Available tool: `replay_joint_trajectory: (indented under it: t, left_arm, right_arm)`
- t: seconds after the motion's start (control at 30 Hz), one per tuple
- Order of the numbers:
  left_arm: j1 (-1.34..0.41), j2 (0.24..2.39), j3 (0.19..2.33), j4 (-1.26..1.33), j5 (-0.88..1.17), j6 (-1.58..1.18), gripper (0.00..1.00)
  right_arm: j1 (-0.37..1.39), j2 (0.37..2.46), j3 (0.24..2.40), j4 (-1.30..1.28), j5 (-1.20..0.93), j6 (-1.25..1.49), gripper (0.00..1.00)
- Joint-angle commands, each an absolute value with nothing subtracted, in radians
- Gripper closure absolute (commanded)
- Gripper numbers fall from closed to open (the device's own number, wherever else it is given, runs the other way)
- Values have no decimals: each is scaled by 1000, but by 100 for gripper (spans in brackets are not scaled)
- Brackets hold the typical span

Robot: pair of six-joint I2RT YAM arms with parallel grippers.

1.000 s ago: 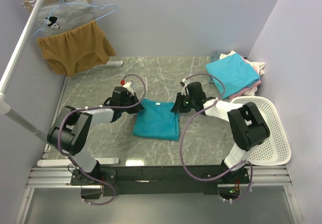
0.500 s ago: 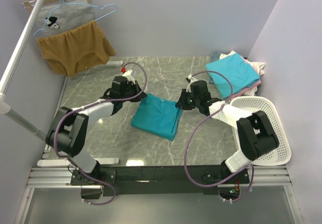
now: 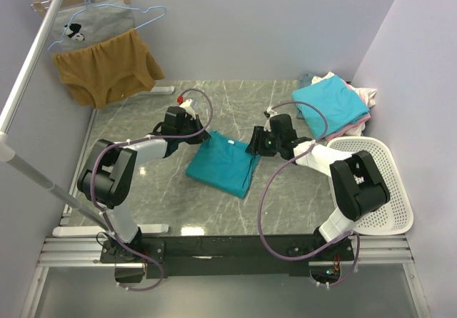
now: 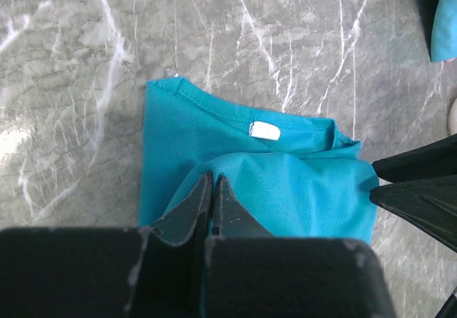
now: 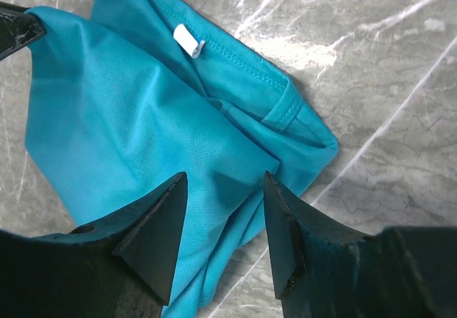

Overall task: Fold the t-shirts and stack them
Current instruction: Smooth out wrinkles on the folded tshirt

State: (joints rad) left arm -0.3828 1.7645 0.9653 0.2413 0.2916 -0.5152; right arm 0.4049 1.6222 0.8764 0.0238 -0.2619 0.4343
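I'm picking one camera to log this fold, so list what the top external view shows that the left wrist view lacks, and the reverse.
Only top external: the hanging mustard-brown garment, the white perforated plastic basket. Only left wrist: the pinch up close, the left gripper shut on a raised fold of the teal cotton t-shirt. Both: that t-shirt, the grey marbled table, the right gripper at the shirt's edge.

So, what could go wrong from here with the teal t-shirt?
The left gripper is shut on a pinch of the teal t-shirt while the right gripper is open: a one-sided pull could drag the fold apart. Its collar end is bunched, so it may stack lumpy.
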Motion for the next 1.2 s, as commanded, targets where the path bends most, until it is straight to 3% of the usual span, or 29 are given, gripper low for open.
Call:
replay_joint_trajectory:
  t: [0.0,0.27,0.57,0.67,0.97,1.17]
  left_arm:
    - [-379,1761,999,264,319,-495,99]
    - [-379,1778,1014,261,341,-492,99]
    - [-379,1810,1026,268,377,-494,99]
    - [-379,1793,1017,276,380,-499,99]
    - [-379,1730,1029,281,396,-495,99]
    - [-379,1796,1101,304,405,-491,99]
  right_arm:
    - [399,1609,894,6,-247,460,46]
    - [397,1667,913,20,-311,463,49]
    - [397,1669,894,74,-341,465,91]
    - [396,1613,874,72,-324,454,97]
    - [394,1438,824,14,-233,434,100]
    - [394,1431,792,35,-147,437,100]
